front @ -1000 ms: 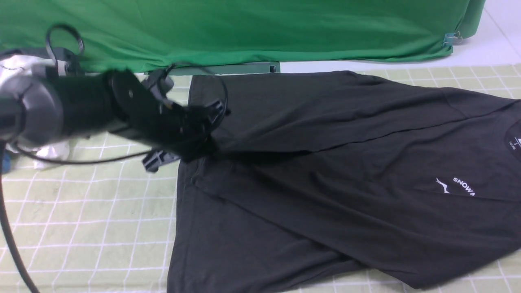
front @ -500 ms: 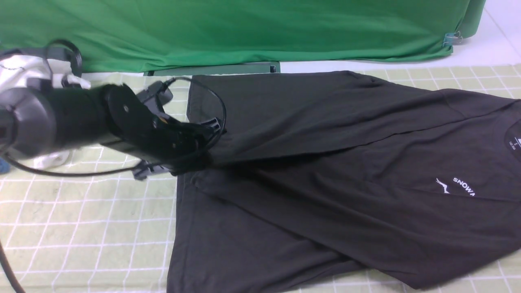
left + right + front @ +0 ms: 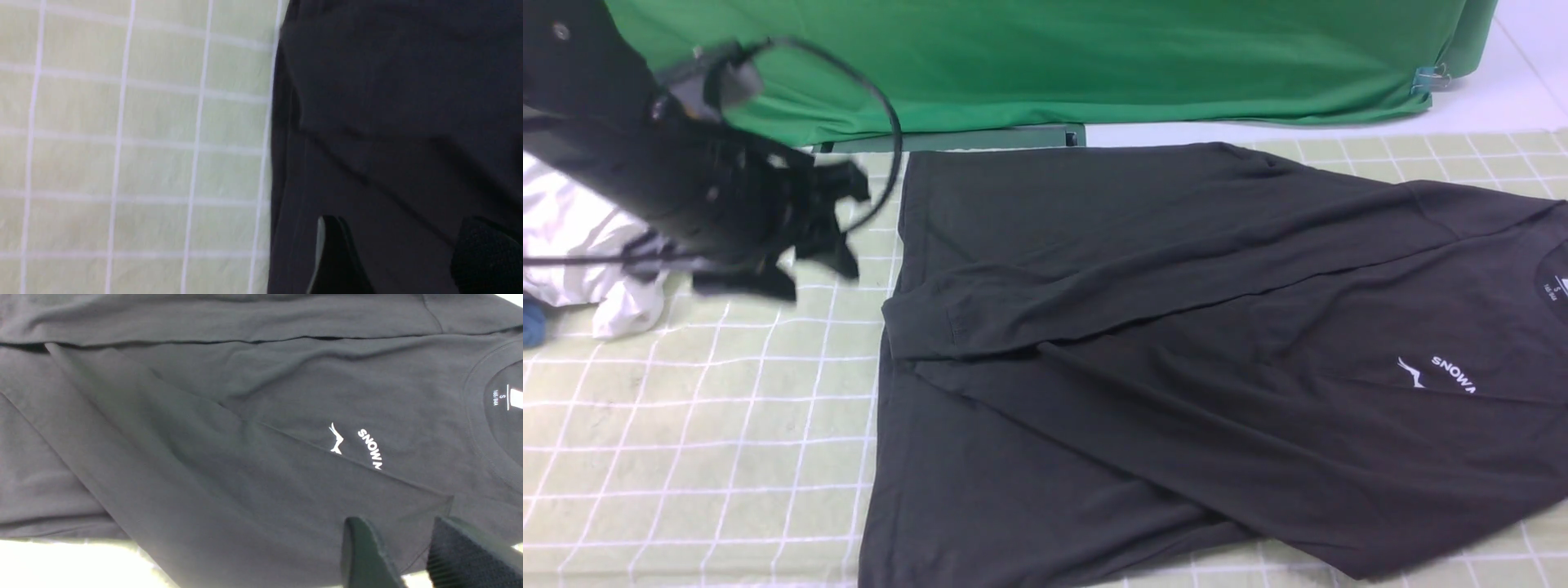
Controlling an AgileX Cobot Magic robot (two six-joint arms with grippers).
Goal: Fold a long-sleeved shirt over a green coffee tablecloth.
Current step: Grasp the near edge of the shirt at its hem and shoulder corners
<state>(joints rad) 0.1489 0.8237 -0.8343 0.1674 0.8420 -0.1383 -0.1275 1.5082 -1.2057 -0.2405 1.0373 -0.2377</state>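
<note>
The dark charcoal long-sleeved shirt (image 3: 1176, 327) lies spread on the pale green gridded tablecloth (image 3: 686, 425), its collar toward the right. One sleeve lies folded across the body, with its cuff (image 3: 915, 327) near the shirt's left edge. The white chest print (image 3: 1437, 374) faces up. My left gripper (image 3: 845, 224) hangs blurred and open above the tablecloth, left of the shirt, holding nothing. In the left wrist view its fingers (image 3: 335, 253) stand apart over the shirt (image 3: 388, 122) beside the tablecloth (image 3: 143, 143). My right gripper (image 3: 408, 547) is open above the shirt (image 3: 245, 437) near the print (image 3: 359, 445).
A plain bright green fabric sheet (image 3: 1013, 57) hangs along the back, clipped at its right end (image 3: 1429, 77). A crumpled white garment (image 3: 572, 237) lies at the far left, partly behind my left arm. A cable loops off the left wrist.
My left gripper has let go of the sleeve cuff and pulled back left and upward. The sleeve has dropped flat across the shirt body.
</note>
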